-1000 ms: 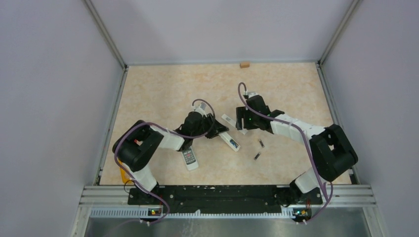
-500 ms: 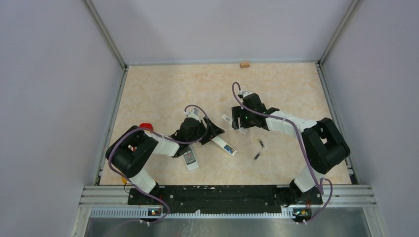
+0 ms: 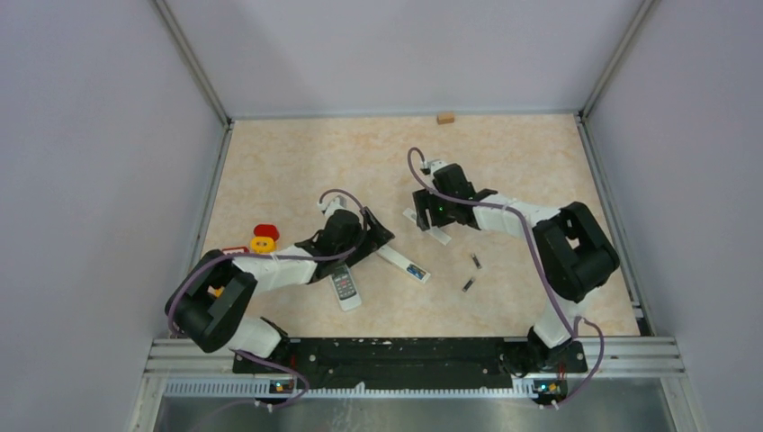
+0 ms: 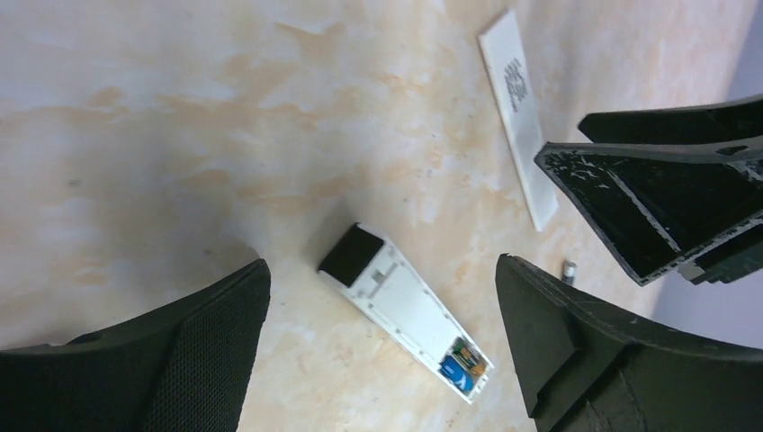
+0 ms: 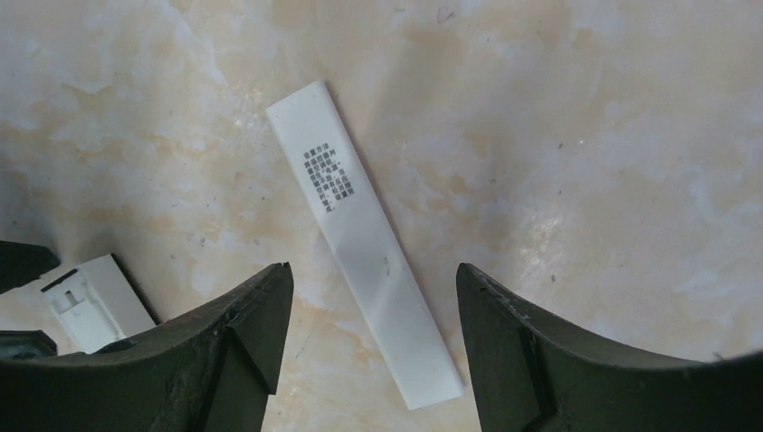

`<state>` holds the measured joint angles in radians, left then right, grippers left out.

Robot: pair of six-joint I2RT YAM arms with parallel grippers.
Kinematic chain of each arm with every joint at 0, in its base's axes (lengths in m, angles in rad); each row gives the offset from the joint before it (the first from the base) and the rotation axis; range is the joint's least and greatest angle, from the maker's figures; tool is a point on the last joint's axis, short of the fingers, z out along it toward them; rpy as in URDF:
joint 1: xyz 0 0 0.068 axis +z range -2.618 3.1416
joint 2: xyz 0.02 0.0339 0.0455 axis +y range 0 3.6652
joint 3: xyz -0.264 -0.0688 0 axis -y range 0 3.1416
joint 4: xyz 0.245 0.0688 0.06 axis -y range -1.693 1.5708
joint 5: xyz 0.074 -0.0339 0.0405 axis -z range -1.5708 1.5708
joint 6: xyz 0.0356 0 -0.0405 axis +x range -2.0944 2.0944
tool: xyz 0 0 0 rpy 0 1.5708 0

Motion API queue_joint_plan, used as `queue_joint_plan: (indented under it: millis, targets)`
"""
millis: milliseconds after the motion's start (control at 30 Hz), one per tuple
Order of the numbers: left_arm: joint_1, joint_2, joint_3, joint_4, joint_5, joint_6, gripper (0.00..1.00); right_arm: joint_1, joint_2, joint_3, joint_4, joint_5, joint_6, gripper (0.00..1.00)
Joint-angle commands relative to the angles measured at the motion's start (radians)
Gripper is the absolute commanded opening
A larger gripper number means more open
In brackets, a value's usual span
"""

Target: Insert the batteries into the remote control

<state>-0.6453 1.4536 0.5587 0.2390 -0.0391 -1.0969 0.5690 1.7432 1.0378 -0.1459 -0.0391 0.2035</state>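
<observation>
The white remote [image 3: 403,265] is lying on its face near the middle of the table [image 3: 297,162], angled, with its battery compartment facing up and uncovered. In the left wrist view I am seeing the white remote [image 4: 405,310] with most of the bay bare and a bluish piece [image 4: 461,371] sitting at its far end; I cannot tell whether that is a battery. Two batteries are lying loose on the table to the right of the remote and apart from it: one battery [image 3: 476,262] and, just nearer the arm bases, a second battery [image 3: 467,284].

The left gripper [image 3: 369,236] is hovering over the remote's left end with its jaws spread wide and gripping nothing; from its own camera, the left gripper [image 4: 380,270] is framing the remote between its fingers without touching it.

The battery cover [image 5: 364,243], a white strip with small print, is lying flat on the table beyond the remote. The right gripper [image 5: 373,270] is standing over it with its jaws apart, one finger on each side, and is holding nothing.

A grey remote [image 3: 344,288] with buttons is lying just beside the left arm. Farther out, a red and yellow object [image 3: 264,238] is sitting by the left edge, and a small wooden block [image 3: 444,117] is resting at the far edge.
</observation>
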Motion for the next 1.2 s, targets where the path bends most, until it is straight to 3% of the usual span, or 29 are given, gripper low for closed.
queue_joint_plan:
  millis: [0, 133, 467, 667, 800, 933, 1167]
  targets:
    - [0.001, -0.048, 0.049, -0.213, -0.154, 0.047, 0.99, 0.035, 0.043, 0.081, 0.05, 0.032, -0.101, 0.68]
    - [0.032, -0.058, 0.081, -0.232, -0.141, 0.094, 0.99, 0.077, 0.102, 0.148, 0.014, 0.095, -0.179, 0.67]
    - [0.24, -0.004, 0.068, -0.059, 0.223, 0.127, 0.79, 0.095, 0.228, 0.276, -0.126, 0.123, -0.251, 0.48]
    - [0.272, 0.073, 0.135, -0.018, 0.364, 0.157, 0.76, 0.095, 0.274, 0.337, -0.242, 0.099, -0.271, 0.46]
    - [0.276, 0.123, 0.178, -0.014, 0.4, 0.167, 0.7, 0.095, 0.321, 0.384, -0.317, 0.077, -0.293, 0.36]
    - [0.281, 0.167, 0.208, 0.018, 0.437, 0.178, 0.66, 0.094, 0.321, 0.374, -0.288, 0.082, -0.294, 0.28]
    - [0.285, 0.217, 0.206, 0.128, 0.515, 0.175, 0.66, 0.095, 0.196, 0.278, -0.124, 0.045, -0.303, 0.28]
